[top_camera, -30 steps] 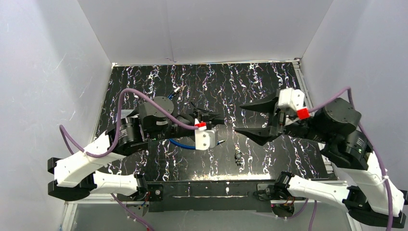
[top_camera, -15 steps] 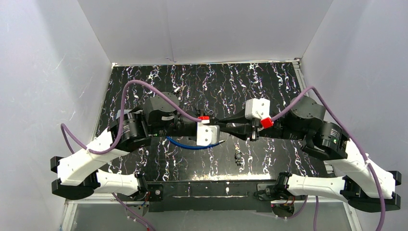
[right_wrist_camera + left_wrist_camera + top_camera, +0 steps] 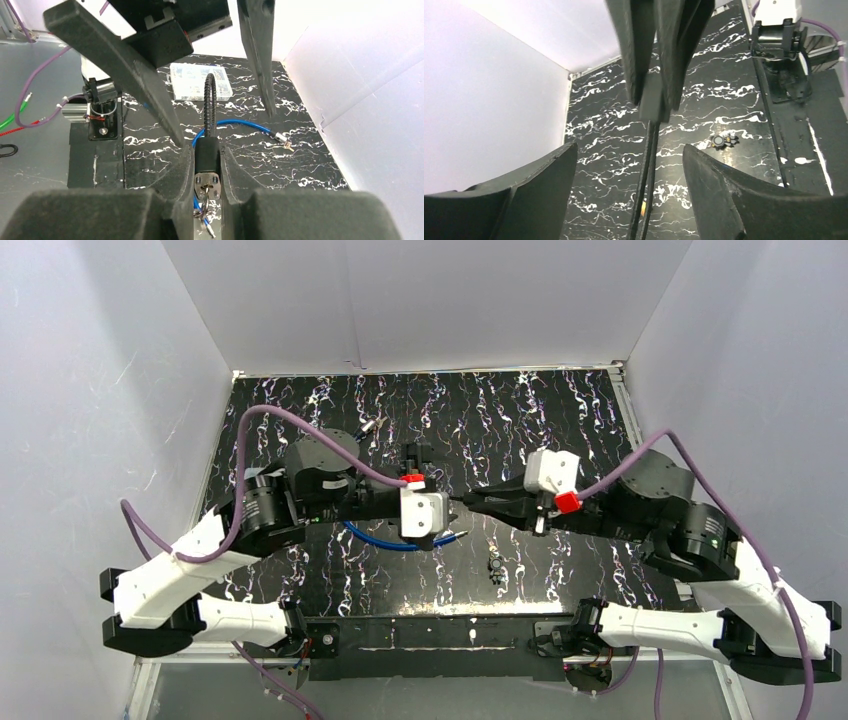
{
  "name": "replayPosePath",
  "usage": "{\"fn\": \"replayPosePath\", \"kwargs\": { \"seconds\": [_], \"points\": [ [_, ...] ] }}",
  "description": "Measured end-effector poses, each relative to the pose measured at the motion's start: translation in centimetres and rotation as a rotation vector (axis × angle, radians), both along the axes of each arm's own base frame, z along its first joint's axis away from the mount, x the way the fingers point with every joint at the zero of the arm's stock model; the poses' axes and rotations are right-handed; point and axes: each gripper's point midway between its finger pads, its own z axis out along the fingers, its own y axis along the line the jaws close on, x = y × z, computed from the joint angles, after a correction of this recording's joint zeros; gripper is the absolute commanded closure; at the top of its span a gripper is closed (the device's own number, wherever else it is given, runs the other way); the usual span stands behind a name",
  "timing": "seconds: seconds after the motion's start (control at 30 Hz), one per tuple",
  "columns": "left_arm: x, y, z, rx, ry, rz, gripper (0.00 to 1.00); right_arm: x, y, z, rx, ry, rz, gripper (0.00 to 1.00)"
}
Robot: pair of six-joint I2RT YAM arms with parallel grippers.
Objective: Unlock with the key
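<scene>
In the right wrist view my right gripper (image 3: 207,149) is shut on the black sleeve of a braided keychain (image 3: 206,162). A metal ring hangs from the keychain's metal end fitting. The keychain's braided black loop (image 3: 210,100) rises away from the jaws. My left gripper (image 3: 630,147) is open, its fingers (image 3: 524,200) spread wide on either side of the loop (image 3: 647,175) without touching it. From above, both grippers meet mid-table, the right gripper (image 3: 470,502) facing the left gripper (image 3: 443,498).
A blue cable (image 3: 385,543) with metal ends curves on the marbled black table (image 3: 560,410) under the left wrist. A small dark object (image 3: 494,566) lies near the front rail. A clear plastic box (image 3: 200,87) sits behind the keychain. White walls enclose the table.
My right arm swung in from the right and its jaws closed on the keychain's sleeve. My left gripper, shut on the keychain before, has opened and let go.
</scene>
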Motion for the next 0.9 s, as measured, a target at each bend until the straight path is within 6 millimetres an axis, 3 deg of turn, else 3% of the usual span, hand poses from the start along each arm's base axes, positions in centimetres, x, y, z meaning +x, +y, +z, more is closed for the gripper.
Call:
{"fn": "replayPosePath", "kwargs": {
  "seconds": [0.27, 0.5, 0.63, 0.77, 0.9],
  "points": [
    [-0.1, 1.5, 0.8, -0.032, -0.094, -0.005, 0.32, -1.0, -2.1, 1.1, 0.079, 0.053, -0.012, 0.99],
    [-1.6, 0.3, -0.2, 0.020, -0.286, -0.130, 0.28, -0.5, -0.8, 1.0, 0.140, 0.148, -0.034, 0.99],
    [-3.1, -0.9, -0.2, 0.023, -0.413, -0.203, 0.36, -0.3, 0.1, 1.2, 0.168, 0.207, -0.039, 0.99],
    [-2.8, -1.2, 0.4, 0.022, -0.525, -0.184, 0.51, 0.0, 0.2, 1.4, 0.195, 0.263, -0.061, 0.99],
    [-2.0, -1.3, 0.8, 0.014, -0.617, -0.140, 0.54, 0.2, 0.1, 1.4, 0.209, 0.306, -0.084, 0.99]
  ]
}}
